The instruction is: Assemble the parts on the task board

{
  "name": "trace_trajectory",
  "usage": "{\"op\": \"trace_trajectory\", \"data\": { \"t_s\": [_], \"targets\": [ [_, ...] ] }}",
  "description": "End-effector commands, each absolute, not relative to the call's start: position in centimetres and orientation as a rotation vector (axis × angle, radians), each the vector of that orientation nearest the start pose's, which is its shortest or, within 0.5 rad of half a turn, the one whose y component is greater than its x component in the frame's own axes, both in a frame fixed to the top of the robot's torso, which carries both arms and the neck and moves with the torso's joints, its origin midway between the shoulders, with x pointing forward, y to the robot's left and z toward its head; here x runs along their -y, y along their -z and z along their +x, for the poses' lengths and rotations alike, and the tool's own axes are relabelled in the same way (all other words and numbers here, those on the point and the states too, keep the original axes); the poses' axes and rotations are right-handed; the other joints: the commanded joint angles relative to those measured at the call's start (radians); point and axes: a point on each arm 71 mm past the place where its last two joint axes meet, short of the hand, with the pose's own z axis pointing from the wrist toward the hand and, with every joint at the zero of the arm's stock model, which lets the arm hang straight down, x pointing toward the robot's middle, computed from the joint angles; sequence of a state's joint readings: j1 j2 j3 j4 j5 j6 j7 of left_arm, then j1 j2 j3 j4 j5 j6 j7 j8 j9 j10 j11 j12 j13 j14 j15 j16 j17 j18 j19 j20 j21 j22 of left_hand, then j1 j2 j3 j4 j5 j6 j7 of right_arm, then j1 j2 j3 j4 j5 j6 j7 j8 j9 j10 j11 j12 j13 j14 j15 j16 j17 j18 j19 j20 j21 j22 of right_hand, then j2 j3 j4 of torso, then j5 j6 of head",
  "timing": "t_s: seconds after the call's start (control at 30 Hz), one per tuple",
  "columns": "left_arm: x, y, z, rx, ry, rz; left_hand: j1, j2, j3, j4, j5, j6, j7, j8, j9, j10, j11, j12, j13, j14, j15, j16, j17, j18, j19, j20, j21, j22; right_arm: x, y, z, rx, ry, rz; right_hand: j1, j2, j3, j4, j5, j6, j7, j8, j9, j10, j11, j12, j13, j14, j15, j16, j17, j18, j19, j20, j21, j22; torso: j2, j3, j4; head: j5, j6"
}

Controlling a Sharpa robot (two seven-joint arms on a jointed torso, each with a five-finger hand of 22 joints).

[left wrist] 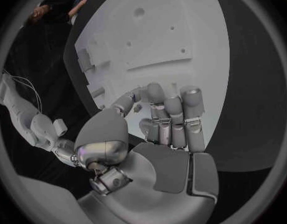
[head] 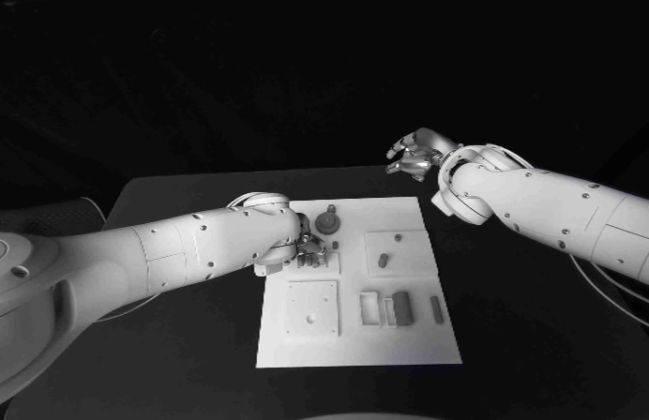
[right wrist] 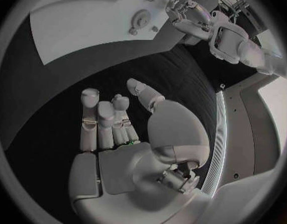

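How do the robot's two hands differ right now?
The left hand is down at the task board, its fingers among the small parts; the right hand is raised beyond the board's far edge, over the black table. The left hand's fingers curl toward the board, but whether they grip a part is unclear; the right hand's fingers are apart and hold nothing. Both are silver, on white arms.

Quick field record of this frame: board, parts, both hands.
board: white task board on the black table
parts: gear-like round part near the far edge; small peg on a square plate; bars toward the near right
left hand: left hand low over the board's far left area, fingers curled; whether it holds anything, cannot tell
right hand: right hand raised beyond the board, holding nothing
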State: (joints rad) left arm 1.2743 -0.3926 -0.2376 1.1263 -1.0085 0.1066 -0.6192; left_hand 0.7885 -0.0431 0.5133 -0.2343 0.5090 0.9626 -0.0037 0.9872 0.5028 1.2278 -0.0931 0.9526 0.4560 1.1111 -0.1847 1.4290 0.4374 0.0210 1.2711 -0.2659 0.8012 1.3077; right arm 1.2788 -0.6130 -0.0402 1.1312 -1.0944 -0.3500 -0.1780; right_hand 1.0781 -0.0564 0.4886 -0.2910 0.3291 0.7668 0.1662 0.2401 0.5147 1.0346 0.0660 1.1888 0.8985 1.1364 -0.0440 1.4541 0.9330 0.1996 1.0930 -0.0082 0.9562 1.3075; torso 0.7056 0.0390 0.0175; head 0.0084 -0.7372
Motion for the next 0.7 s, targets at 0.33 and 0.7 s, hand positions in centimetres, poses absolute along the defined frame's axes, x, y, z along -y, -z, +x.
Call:
{"op": "trace_trajectory", "data": {
  "t_s": [0.33, 0.7],
  "targets": [
    [-11.02, 26.92, 51.83, -2.407, 0.216, -0.113, 0.079, 0.067, 0.02, -0.044, 0.05, 0.006, 0.002, 0.002, 0.001, -0.004, -0.003, 0.008, -0.003, 0.001, -0.008, 0.007, -0.002, 0.056, 0.006, -0.008, 0.003, 0.015, 21.0, 17.0, 57.02, -1.677, -0.581, 0.301, -0.002, 0.006, -0.003, -0.001, -0.003, 0.008, 0.013, 0.001, -0.001, -0.008, -0.001, 0.004, -0.002, -0.008, 0.001, -0.003, -0.001, 0.062, -0.008, 0.001, -0.005, 0.012, 0.0, 0.0001, -0.0003, 0.002, -0.002],
    [-11.22, 26.96, 51.87, -2.409, 0.209, -0.123, 0.081, 0.069, 0.019, -0.045, 0.052, 0.008, 0.002, 0.003, 0.001, -0.003, -0.003, 0.009, -0.003, 0.001, -0.008, 0.008, -0.002, 0.056, 0.006, -0.008, 0.004, 0.015, 20.99, 17.0, 57.02, -1.678, -0.581, 0.301, -0.002, 0.006, -0.003, -0.001, -0.003, 0.008, 0.013, 0.001, -0.002, -0.008, -0.001, 0.005, -0.002, -0.008, 0.001, -0.003, -0.002, 0.062, -0.008, 0.001, -0.005, 0.012, 0.0, 0.0003, -0.0003, 0.002, -0.002]
  ]
}}
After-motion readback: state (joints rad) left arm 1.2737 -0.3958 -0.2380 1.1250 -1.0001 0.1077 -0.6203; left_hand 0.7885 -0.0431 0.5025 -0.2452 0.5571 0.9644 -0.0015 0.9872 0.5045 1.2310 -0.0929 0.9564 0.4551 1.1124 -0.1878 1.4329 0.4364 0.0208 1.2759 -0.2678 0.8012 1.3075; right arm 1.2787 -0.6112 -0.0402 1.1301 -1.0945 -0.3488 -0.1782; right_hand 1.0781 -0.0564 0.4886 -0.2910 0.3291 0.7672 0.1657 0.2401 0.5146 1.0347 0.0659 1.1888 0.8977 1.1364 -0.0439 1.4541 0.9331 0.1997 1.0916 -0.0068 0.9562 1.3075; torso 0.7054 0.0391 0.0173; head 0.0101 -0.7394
